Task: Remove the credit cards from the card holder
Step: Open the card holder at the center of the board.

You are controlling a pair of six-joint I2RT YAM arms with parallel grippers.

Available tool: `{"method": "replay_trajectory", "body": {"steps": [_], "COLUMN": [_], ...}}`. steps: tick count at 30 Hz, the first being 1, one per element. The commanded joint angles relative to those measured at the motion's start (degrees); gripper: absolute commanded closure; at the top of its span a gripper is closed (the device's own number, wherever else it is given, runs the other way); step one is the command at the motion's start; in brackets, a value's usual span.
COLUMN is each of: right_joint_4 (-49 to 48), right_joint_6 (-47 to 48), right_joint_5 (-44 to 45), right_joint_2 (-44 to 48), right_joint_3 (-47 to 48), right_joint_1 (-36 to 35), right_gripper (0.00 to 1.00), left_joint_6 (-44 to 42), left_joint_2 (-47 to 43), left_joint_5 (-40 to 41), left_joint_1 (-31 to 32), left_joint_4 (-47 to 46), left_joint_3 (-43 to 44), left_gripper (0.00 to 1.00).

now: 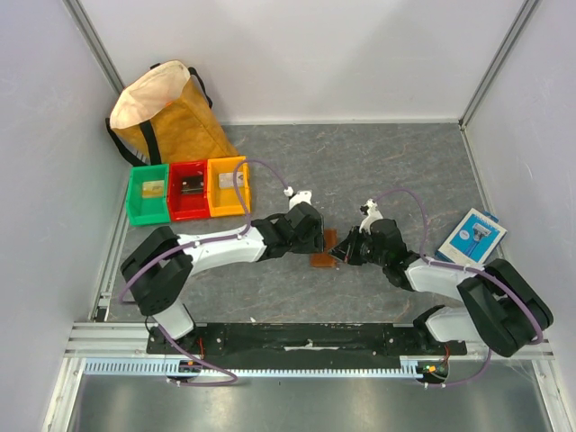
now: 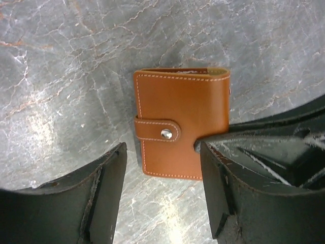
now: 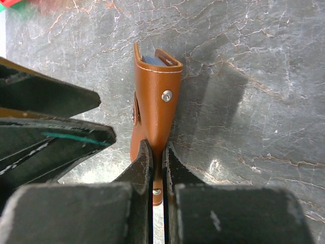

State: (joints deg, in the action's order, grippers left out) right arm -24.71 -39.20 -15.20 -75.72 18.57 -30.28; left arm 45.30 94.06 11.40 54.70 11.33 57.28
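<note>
The card holder (image 2: 180,122), a brown leather wallet, lies on the grey table with its strap snapped shut. Pale edges show in its top slot (image 2: 177,71); I cannot tell whether they are the credit cards. My left gripper (image 2: 162,198) hovers open just short of its near edge, with nothing between the fingers. My right gripper (image 3: 158,152) is shut on the holder's (image 3: 155,101) near edge, which is seen edge-on with a blue-grey inside at the far end. From above, both grippers meet at the holder (image 1: 322,259), the left gripper (image 1: 310,236) on its left and the right gripper (image 1: 346,254) on its right.
A green bin (image 1: 135,209), a red bin (image 1: 176,212) and a yellow bin (image 1: 241,200) stand in a row at the back left, each with a small flat item inside. A tan bag (image 1: 166,112) sits behind them. A blue-and-white packet (image 1: 472,236) lies at the right.
</note>
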Motion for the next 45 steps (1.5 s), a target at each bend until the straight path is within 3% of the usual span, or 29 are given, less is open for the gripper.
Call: {"method": "replay_trajectory", "body": {"steps": [1, 9, 17, 31, 35, 41, 45], "right_joint_4": [8.3, 9.2, 9.9, 10.2, 10.2, 10.5, 12.3], "right_joint_6": [4.3, 4.4, 4.6, 4.4, 4.4, 4.4, 4.0], "right_joint_5": [6.8, 9.3, 10.6, 11.9, 12.2, 12.7, 14.2], "right_joint_2": [0.8, 0.5, 0.7, 1.1, 1.4, 1.7, 1.4], "right_joint_3": [0.9, 1.8, 1.9, 1.6, 1.6, 1.5, 1.9], "right_joint_1": [-1.6, -3.6, -5.0, -5.0, -5.3, -5.5, -5.5], "right_gripper": [1.0, 1.0, 1.0, 1.0, 1.0, 1.0, 1.0], "left_joint_6": [-3.5, -5.1, -6.5, -8.0, -8.7, -8.8, -9.5], "left_joint_2": [3.7, 8.8, 11.7, 13.7, 16.7, 17.9, 16.8], "left_joint_5": [4.6, 7.0, 10.6, 15.3, 17.1, 18.6, 21.0], "left_joint_1": [0.8, 2.5, 3.7, 5.8, 6.2, 6.2, 6.2], "left_joint_4": [2.2, 4.8, 8.7, 14.7, 17.6, 18.8, 20.1], "left_joint_3": [4.3, 8.5, 10.0, 12.2, 16.0, 18.0, 17.8], "left_gripper": [0.35, 0.39, 0.57, 0.58, 0.7, 0.98, 0.98]}}
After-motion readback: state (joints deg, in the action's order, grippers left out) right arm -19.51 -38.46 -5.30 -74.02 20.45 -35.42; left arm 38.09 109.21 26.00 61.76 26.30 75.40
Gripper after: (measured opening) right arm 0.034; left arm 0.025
